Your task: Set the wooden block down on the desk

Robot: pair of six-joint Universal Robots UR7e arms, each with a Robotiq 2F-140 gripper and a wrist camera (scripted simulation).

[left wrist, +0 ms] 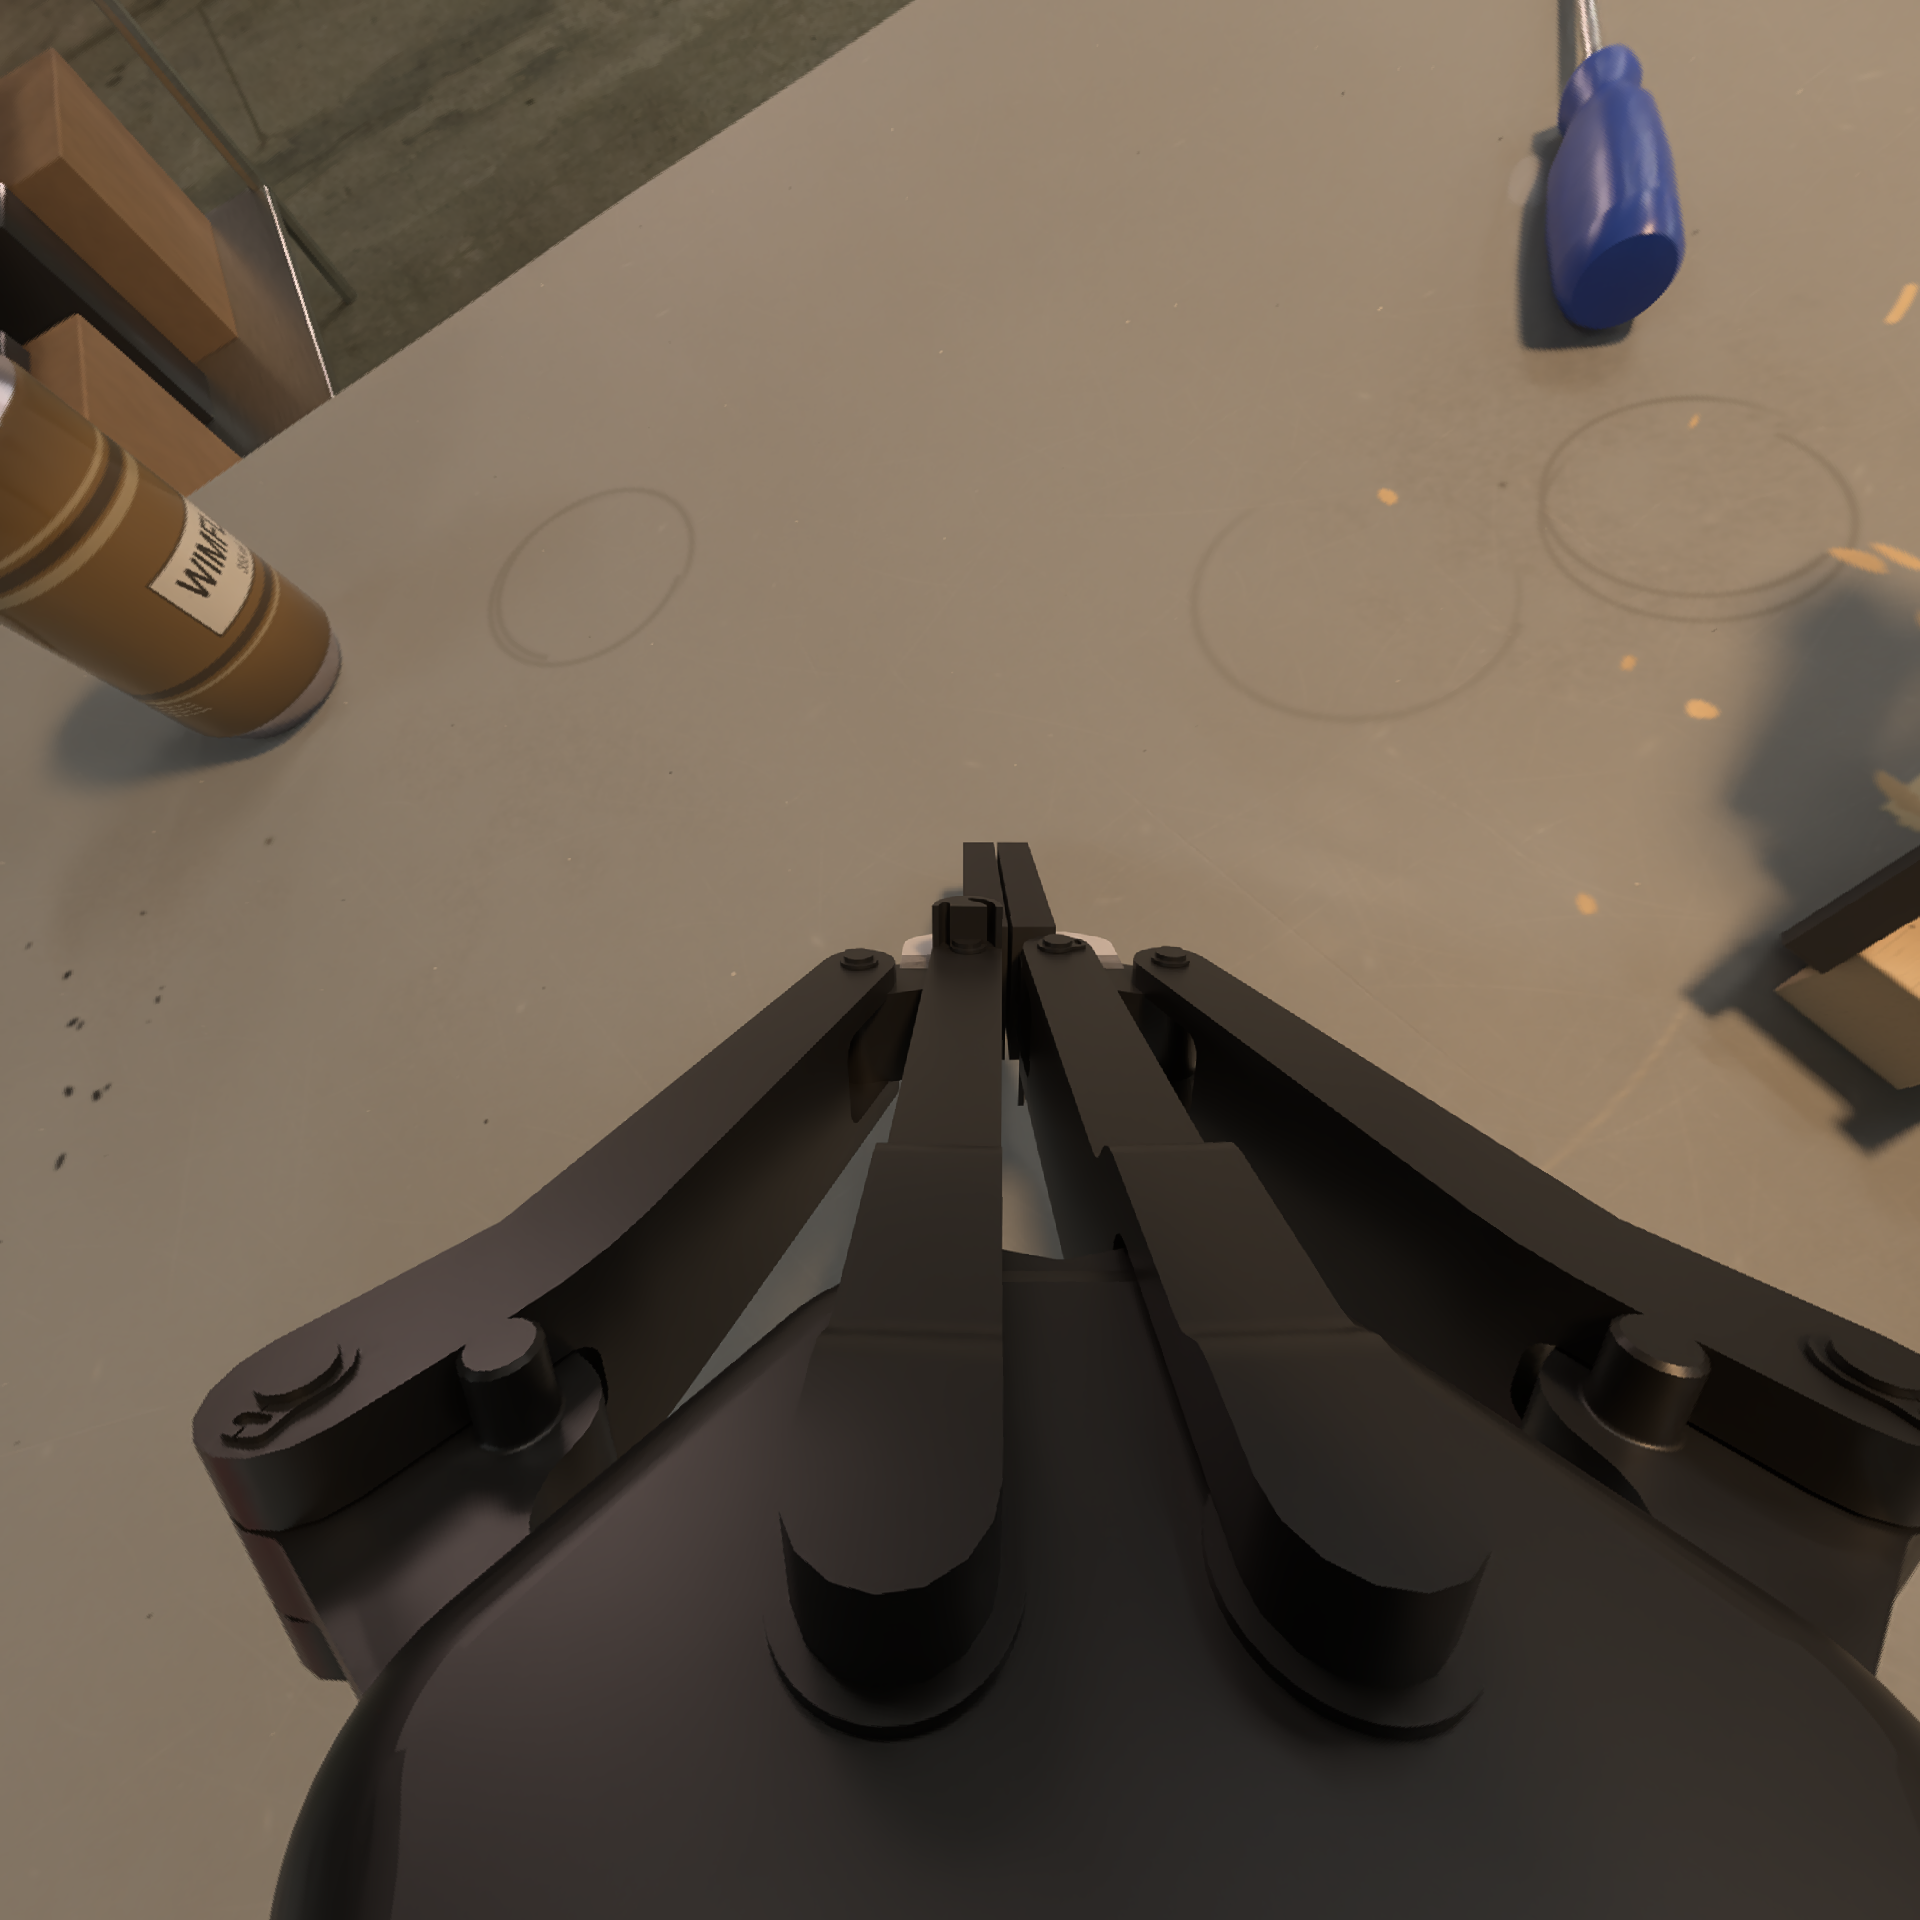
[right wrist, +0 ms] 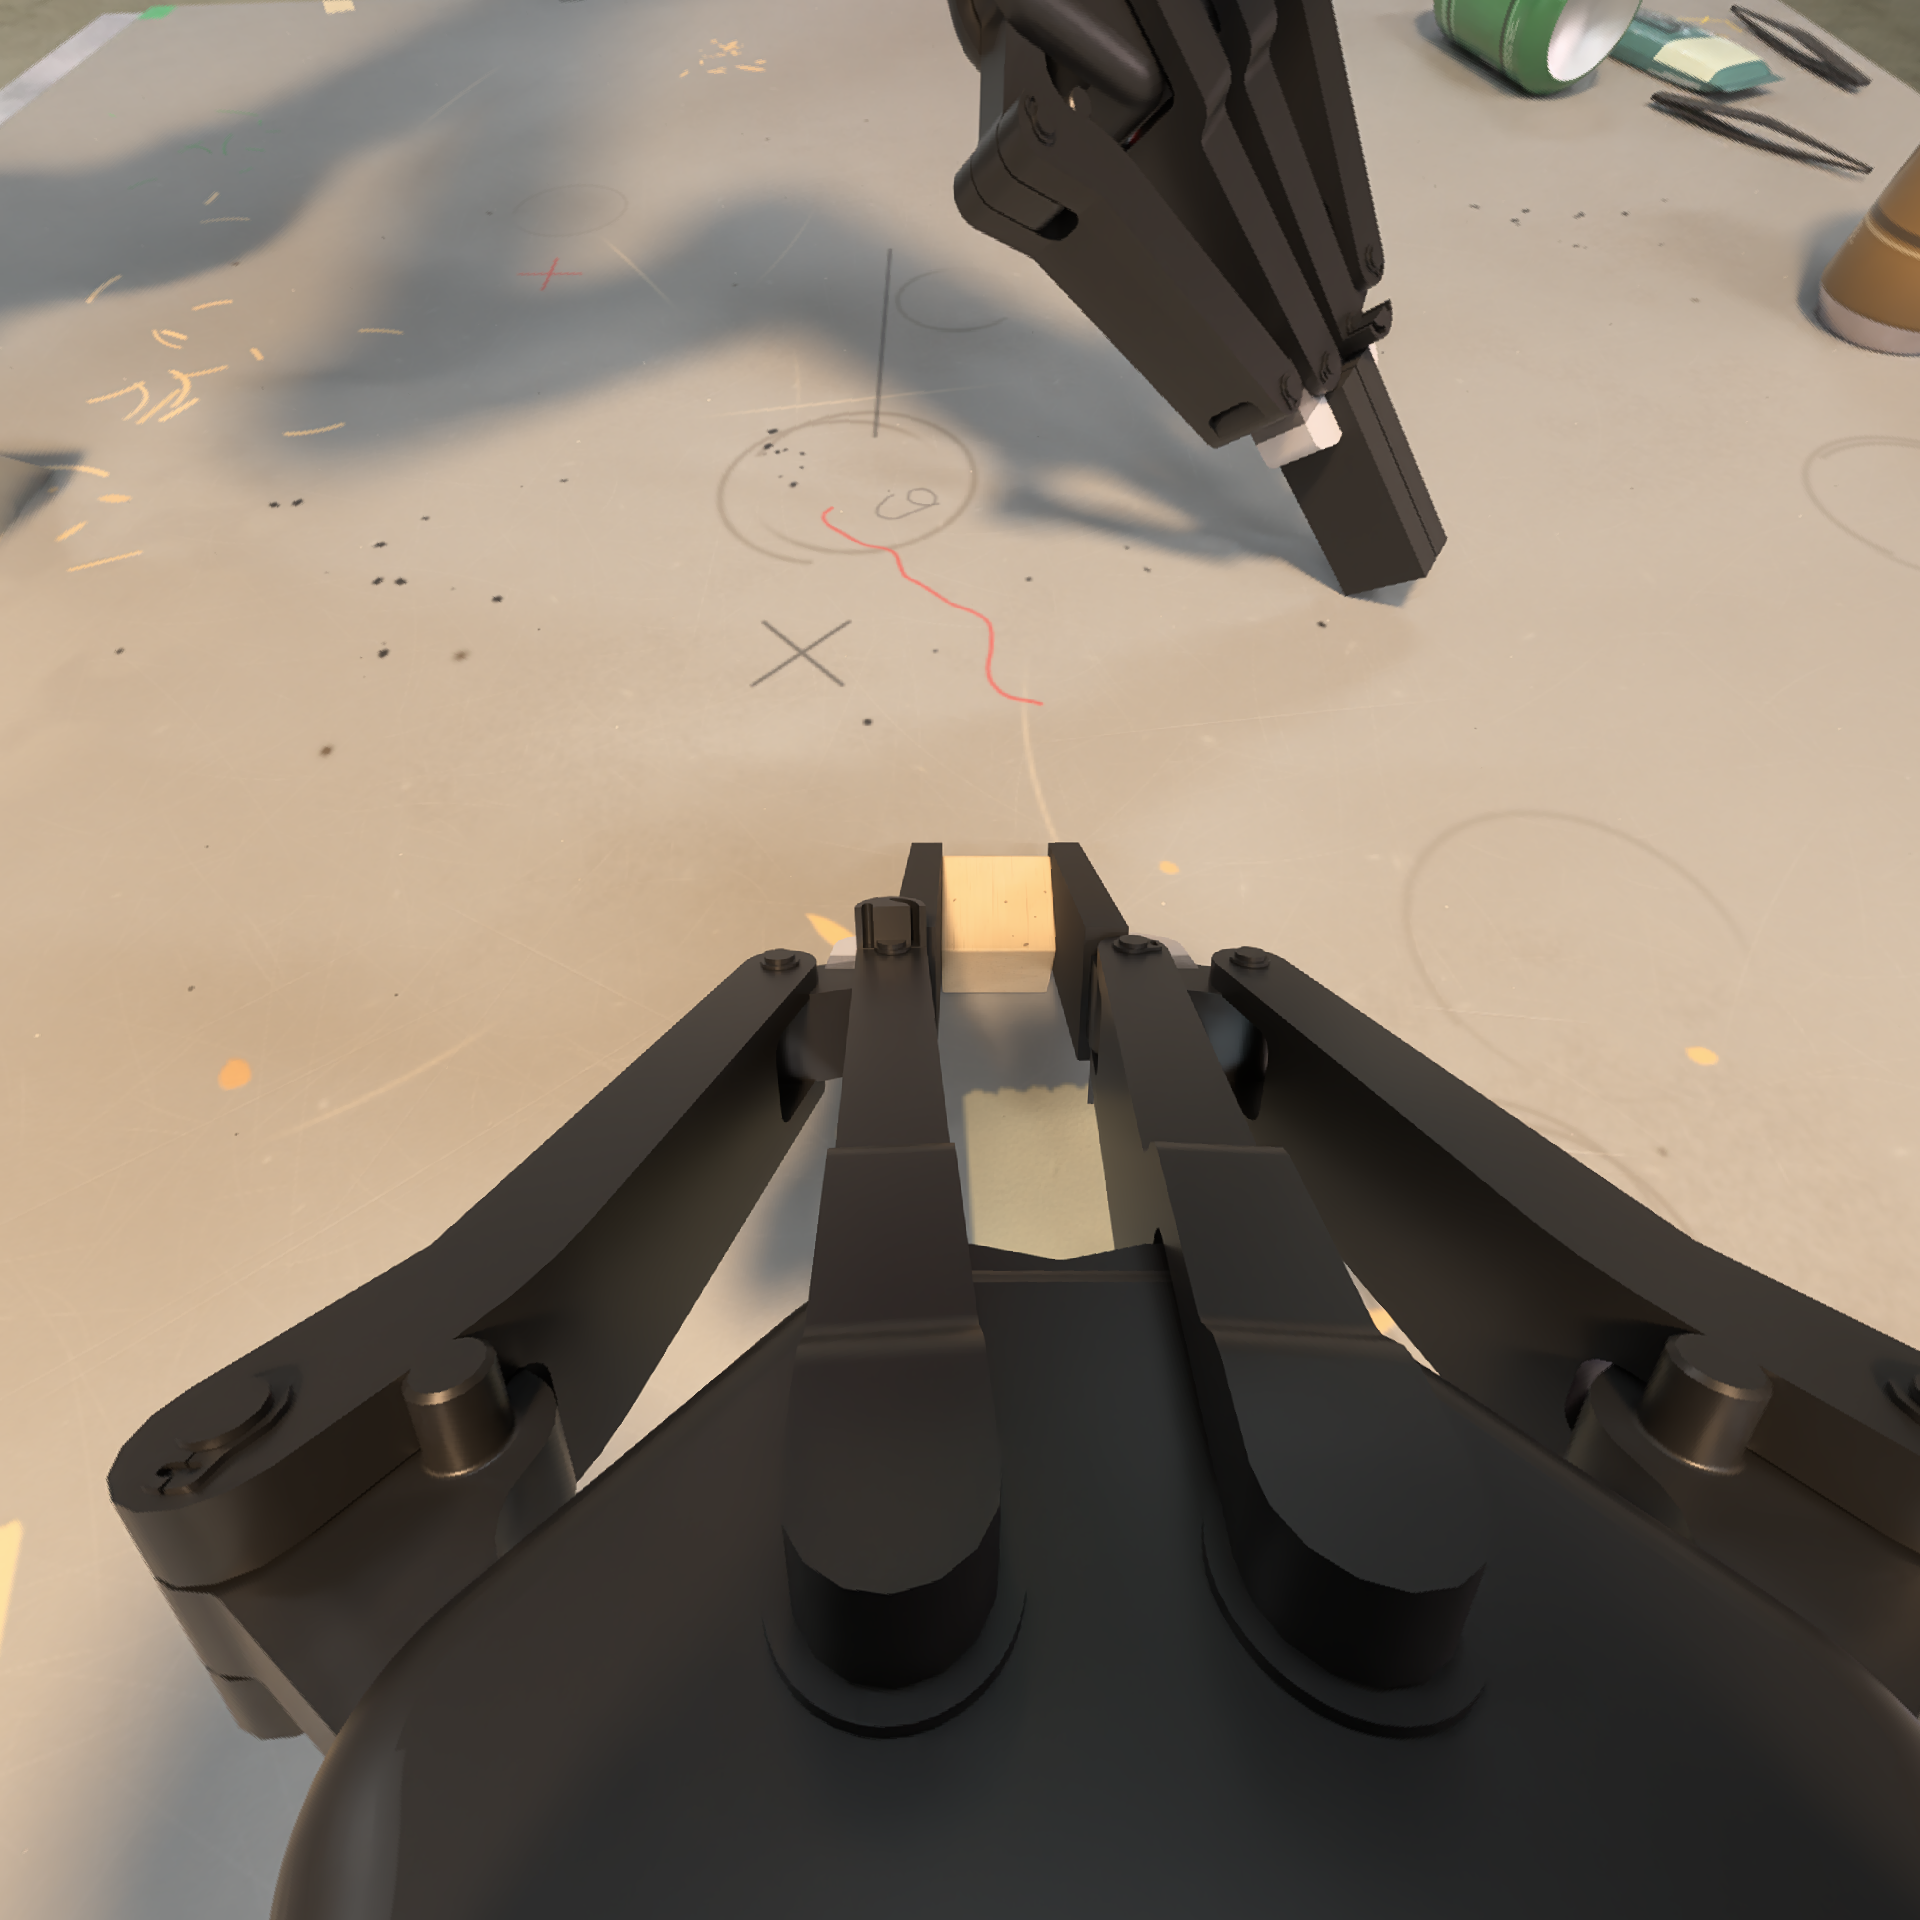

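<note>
My right gripper (right wrist: pixel 997 883) is shut on a small pale wooden block (right wrist: pixel 997 904), held between its fingertips low over the grey desk (right wrist: pixel 468 831). I cannot tell whether the block touches the desk. The block (left wrist: pixel 1875 1003) and a dark right finger also show at the right edge of the left wrist view. My left gripper (left wrist: pixel 995 862) is shut and empty, its fingers pressed together above the desk (left wrist: pixel 935 416). It also shows in the right wrist view (right wrist: pixel 1387 556), tilted, with its tips near the desk, ahead and to the right of the block.
A brown labelled can (left wrist: pixel 156 603) stands at the left and shows again far right (right wrist: pixel 1881 270). A blue-handled screwdriver (left wrist: pixel 1616 197) lies far right. A green can (right wrist: pixel 1527 42) and black tweezers (right wrist: pixel 1756 130) lie at the far end. Cardboard boxes (left wrist: pixel 104 208) sit beyond the desk edge.
</note>
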